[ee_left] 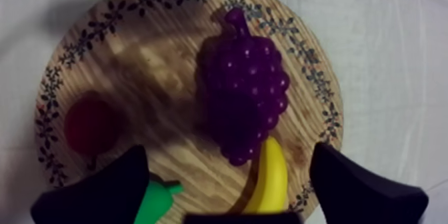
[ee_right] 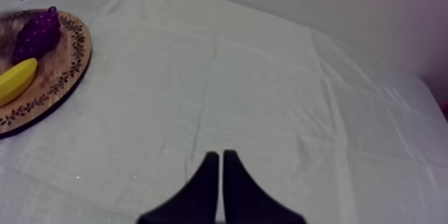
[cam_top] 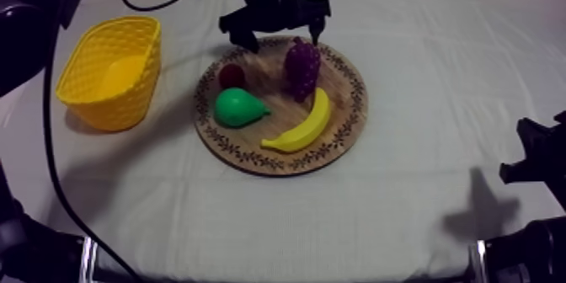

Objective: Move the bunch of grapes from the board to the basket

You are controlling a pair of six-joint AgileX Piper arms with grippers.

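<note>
Two fingers spread wide over the grapes: approach step, nothing grasped.
Left gripper (cam_top: pixel 280 37) hovers open at the far edge of the wooden board (cam_top: pixel 244 153), where the bunch of grapes (cam_top: pixel 301 67) lies touching the banana (cam_top: pixel 299 130). Next, I judge: descend, close, carry to the yellow basket (cam_top: pixel 109 67) beside the board. Right gripper (ee_right: pixel 217 167), fingers together, sits well off the board.

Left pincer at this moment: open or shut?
Open. The left pincer hovers over the bunch of grapes, fingers wide apart with nothing clamped; the grapes lie on the wooden board.
</note>
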